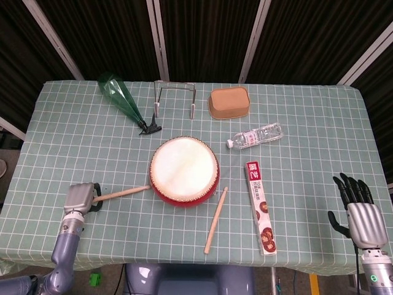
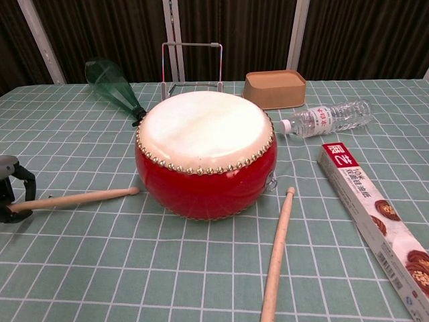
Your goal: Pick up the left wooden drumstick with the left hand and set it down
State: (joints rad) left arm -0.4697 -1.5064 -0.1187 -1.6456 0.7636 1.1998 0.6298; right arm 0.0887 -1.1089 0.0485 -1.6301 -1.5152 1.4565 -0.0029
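The left wooden drumstick (image 1: 123, 193) (image 2: 80, 198) lies left of the red drum (image 1: 184, 170) (image 2: 204, 151), its tip close to the drum's side. My left hand (image 1: 78, 198) (image 2: 8, 194) grips its butt end near the table's front left edge, fingers curled around it. The stick looks slightly off the cloth at its tip end. A second drumstick (image 1: 216, 220) (image 2: 277, 251) lies right of the drum. My right hand (image 1: 359, 212) hangs over the table's right front corner, fingers spread and empty; the chest view does not show it.
Along the back stand a green bottle on its side (image 1: 123, 98), a metal stand (image 1: 175, 98) and a tan box (image 1: 229, 102). A water bottle (image 1: 256, 136) and a long cookie box (image 1: 261, 206) lie right of the drum.
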